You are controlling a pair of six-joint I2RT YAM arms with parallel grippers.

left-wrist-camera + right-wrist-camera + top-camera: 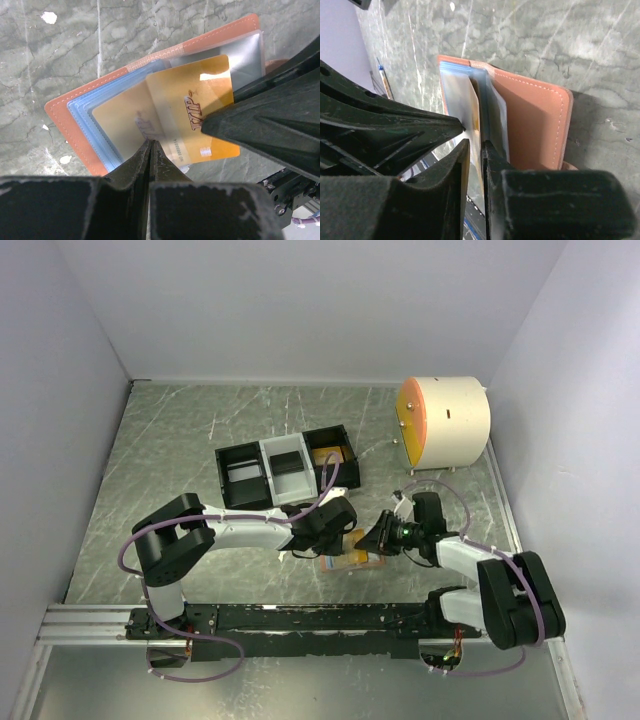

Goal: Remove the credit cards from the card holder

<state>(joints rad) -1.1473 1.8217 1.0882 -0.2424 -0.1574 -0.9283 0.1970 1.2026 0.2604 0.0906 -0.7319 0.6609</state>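
On the grey marbled table (180, 440), left hand (150, 146) is closed against the card holder (65, 112), right hand (475, 150) is slightly open at a gold card (195, 95).

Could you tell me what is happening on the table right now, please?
Both arms are working on the open card holder. The right hand is slightly open at a gold credit card that sticks partway out of its pocket, while the left hand, closed, sits at the holder's near edge. The card is not yet free.
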